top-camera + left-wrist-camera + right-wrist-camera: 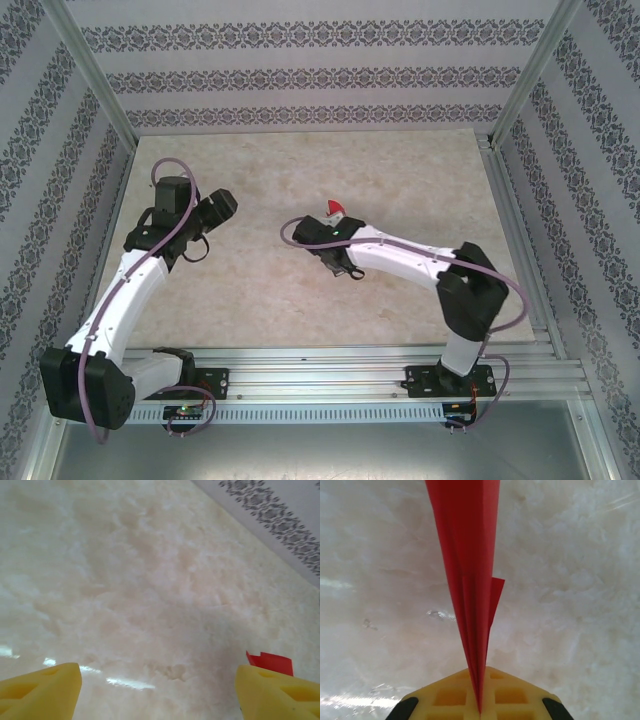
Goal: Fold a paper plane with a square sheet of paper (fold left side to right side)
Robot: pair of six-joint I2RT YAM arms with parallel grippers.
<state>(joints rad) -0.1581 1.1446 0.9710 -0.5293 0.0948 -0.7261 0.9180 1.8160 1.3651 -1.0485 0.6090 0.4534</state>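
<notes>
Item: paper plane (pixel 470 565), red, folded slim.
Location: centre of table (pixel 400 170), one end pinched in right gripper (pixel 480 707), jaws closed on it.
Long axis: straight out from that gripper.
Left gripper (pixel 157 690): jaws apart, empty, well left; plane lies to its right.

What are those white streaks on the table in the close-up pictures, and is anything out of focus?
Left wrist view: white glare streaks on the glossy table, and the fingers of the left gripper look soft, too near the lens. Right wrist view: glare low left; the folded red paper looks fairly crisp. Top external view: even light, faint shadows.
</notes>
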